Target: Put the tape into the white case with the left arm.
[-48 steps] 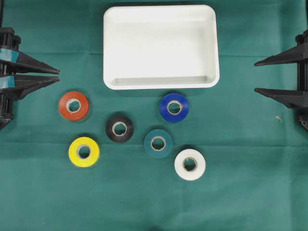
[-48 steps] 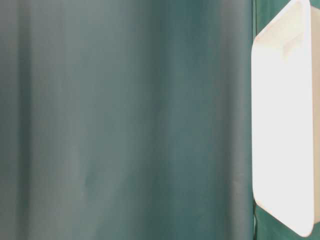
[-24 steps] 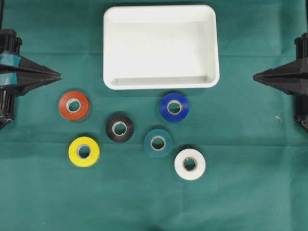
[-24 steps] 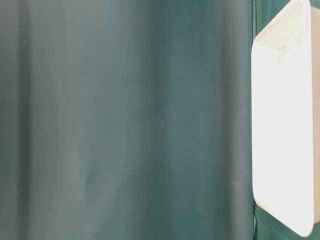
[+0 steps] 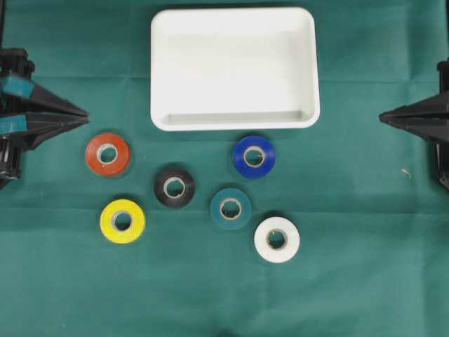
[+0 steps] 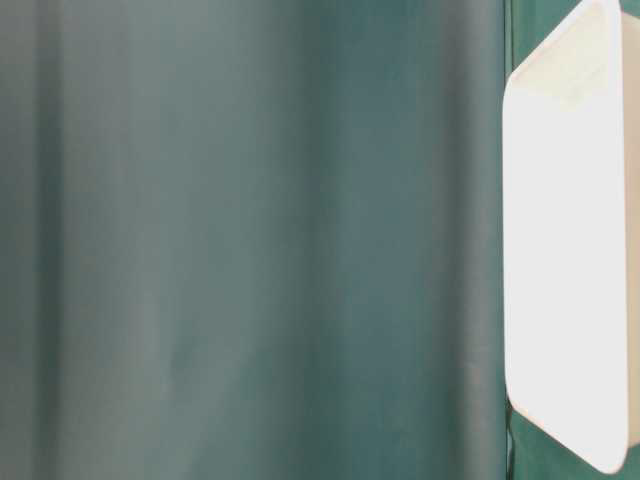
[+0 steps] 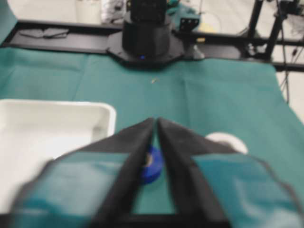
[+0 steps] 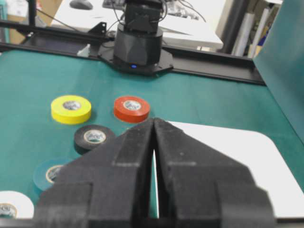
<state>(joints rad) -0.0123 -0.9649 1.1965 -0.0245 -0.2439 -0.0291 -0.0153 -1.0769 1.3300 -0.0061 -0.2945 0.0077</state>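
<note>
The white case (image 5: pixel 235 68) lies empty at the top centre; it also shows as the white case (image 6: pixel 560 250), (image 7: pixel 57 123), (image 8: pixel 228 156). Below it, tape rolls lie flat on the green cloth: red (image 5: pixel 106 154), black (image 5: pixel 174 187), yellow (image 5: pixel 122 221), teal (image 5: pixel 230 208), blue (image 5: pixel 254 156), white (image 5: pixel 276 239). My left gripper (image 5: pixel 85 114), with teal bands, hangs at the left edge, up-left of the red roll, jaws slightly parted and empty (image 7: pixel 156 118). Between its fingers the blue roll (image 7: pixel 153 164) shows far off. My right gripper (image 5: pixel 382 117) sits shut and empty at the right edge (image 8: pixel 154 120).
The opposite arm's black base stands at the far table edge in each wrist view (image 7: pixel 145 38), (image 8: pixel 137 45). The white roll (image 7: pixel 228 140) lies right of my left fingers. The table-level view is mostly blurred green cloth (image 6: pixel 250 240).
Both grippers closed from open a second ago. Since then the left jaws have parted a little. The right gripper stays shut and has drawn back slightly to the right.
</note>
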